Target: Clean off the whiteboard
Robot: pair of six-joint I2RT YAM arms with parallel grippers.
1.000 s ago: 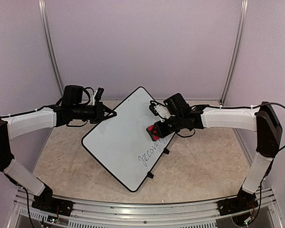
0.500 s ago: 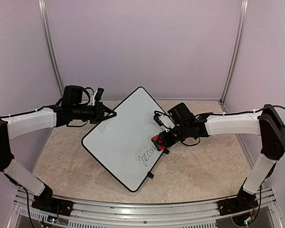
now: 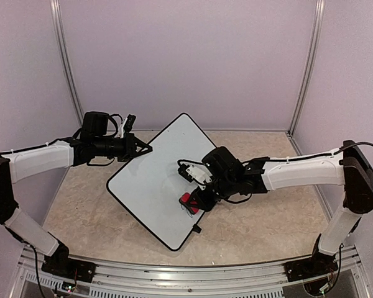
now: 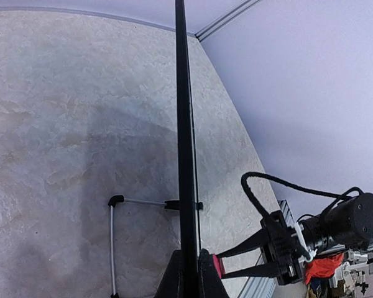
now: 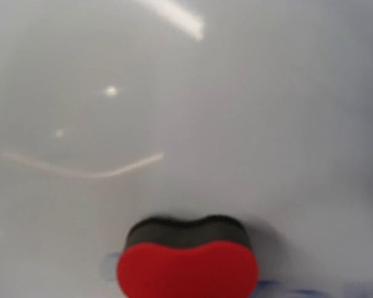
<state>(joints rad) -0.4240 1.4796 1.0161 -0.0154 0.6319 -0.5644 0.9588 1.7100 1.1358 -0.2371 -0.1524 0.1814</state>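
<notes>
The whiteboard [image 3: 150, 186] lies as a tilted diamond in the middle of the table. My left gripper [image 3: 144, 149] is shut on its black rim at the far left edge; in the left wrist view the rim [image 4: 182, 124] runs edge-on between my closed fingers [image 4: 174, 282]. My right gripper [image 3: 189, 200] is shut on the red eraser [image 3: 185, 198] and presses it on the board near its lower right edge. In the right wrist view the eraser [image 5: 186, 270] sits felt-down on the white surface [image 5: 174, 93] with faint blue smears beside it. Only a trace of writing shows.
The board's small black foot [image 3: 196, 229] sticks out at its lower right edge, and its wire stand [image 4: 112, 236] shows underneath. Beige stone-pattern tabletop [image 3: 267, 217], purple walls around, aluminium rail [image 3: 186, 273] along the near edge.
My right gripper has slid the eraser down and to the left along the board's right edge over the handwriting, which is now almost gone. The left arm has not moved.
</notes>
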